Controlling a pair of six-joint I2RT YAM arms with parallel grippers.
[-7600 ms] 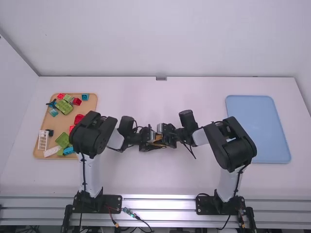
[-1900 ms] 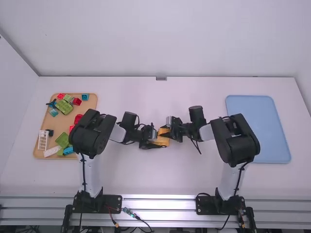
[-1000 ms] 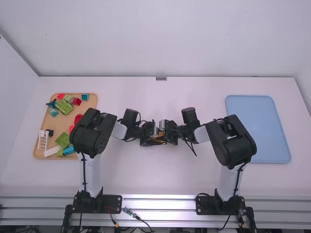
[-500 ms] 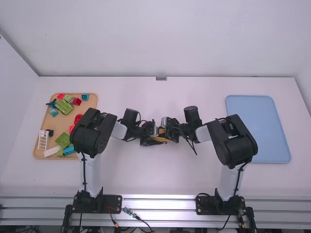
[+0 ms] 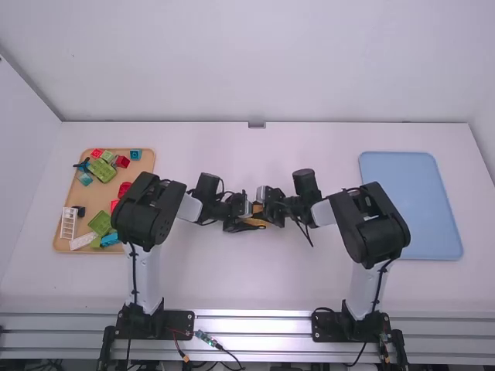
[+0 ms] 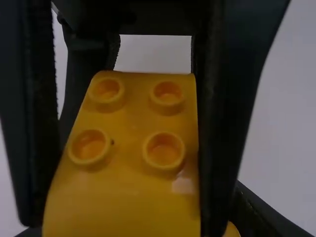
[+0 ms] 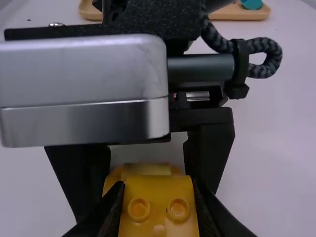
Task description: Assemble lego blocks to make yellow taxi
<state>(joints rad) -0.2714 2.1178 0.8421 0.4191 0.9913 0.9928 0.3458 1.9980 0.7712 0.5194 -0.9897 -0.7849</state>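
Near the table's middle in the high view, the left gripper and the right gripper meet at the yellow taxi blocks, largely covering them. The left wrist view shows a rounded yellow block with studs, held between the fingers of my left gripper. Behind it stand the other gripper's dark parts. From the right wrist, a yellow block with two studs facing the camera sits gripped in my right gripper. A wider yellow piece lies beyond, between the left gripper's fingers.
A wooden tray at the left holds green, red, blue, white and black pieces, partly beneath the left arm. On the right lies a blue tray, with the right arm's elbow over its near left side.
Some two seconds ago the right gripper stood farther right, with more yellow exposed; it moved left against the left gripper, then back right slightly. Over the last half second both arms kept still.
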